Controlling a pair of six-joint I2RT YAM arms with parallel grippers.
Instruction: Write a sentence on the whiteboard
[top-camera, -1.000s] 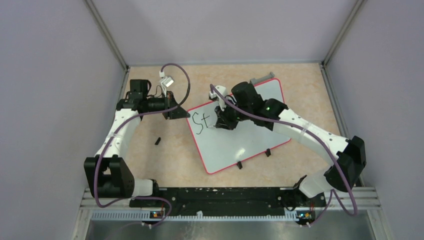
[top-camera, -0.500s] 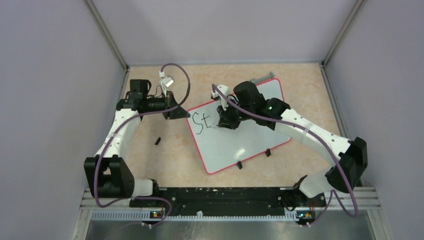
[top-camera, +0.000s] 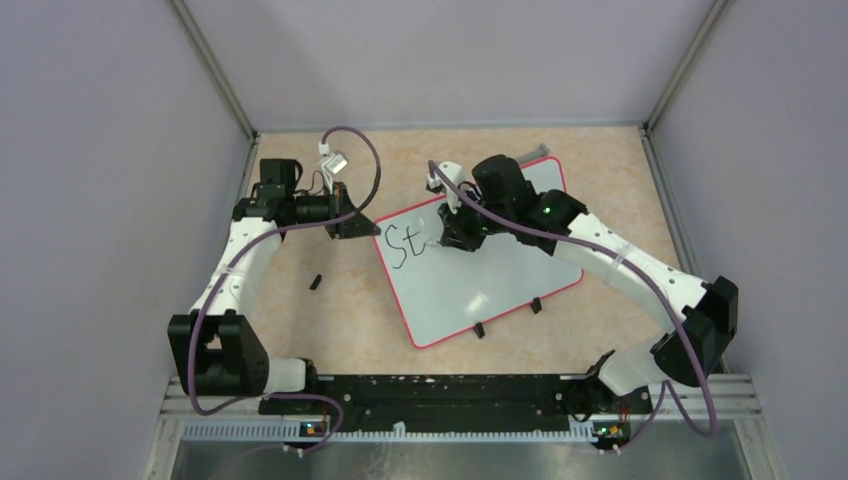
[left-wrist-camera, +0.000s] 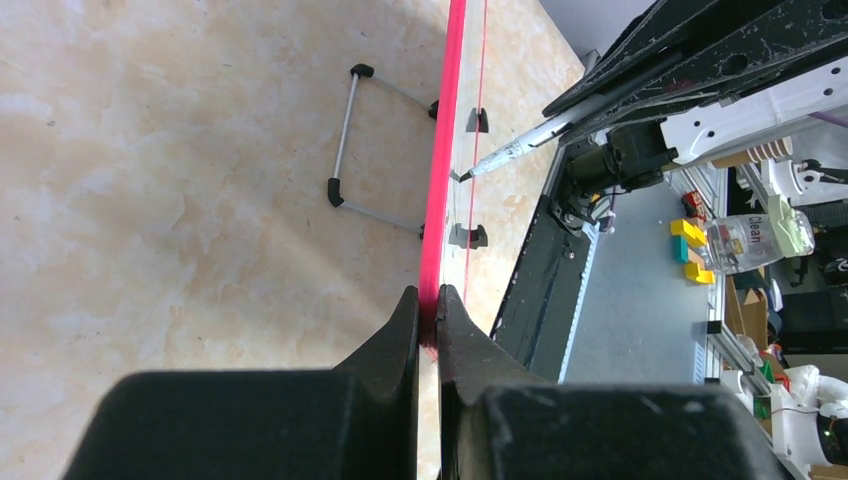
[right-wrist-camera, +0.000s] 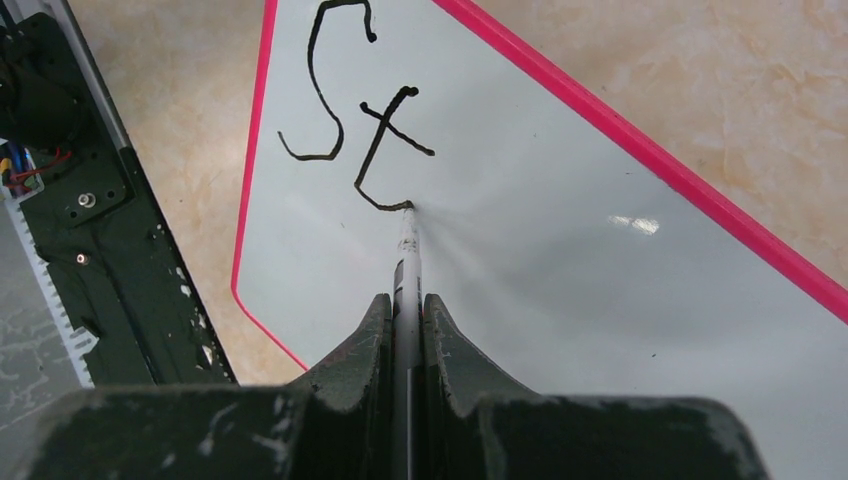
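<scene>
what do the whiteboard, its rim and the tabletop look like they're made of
The whiteboard has a smooth, glossy white face, likely coated laminate or metal; a bright glare spot shows on it. Its rim is pink-red, probably plastic, going by the uniform colour and slight sheen. The tabletop is beige and marble-patterned, probably printed laminate or vinyl, fairly matte with mottled veining.

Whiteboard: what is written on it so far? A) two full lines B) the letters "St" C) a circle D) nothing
B: the whiteboard bears only a black "St", with the marker tip at the t's tail.
</scene>
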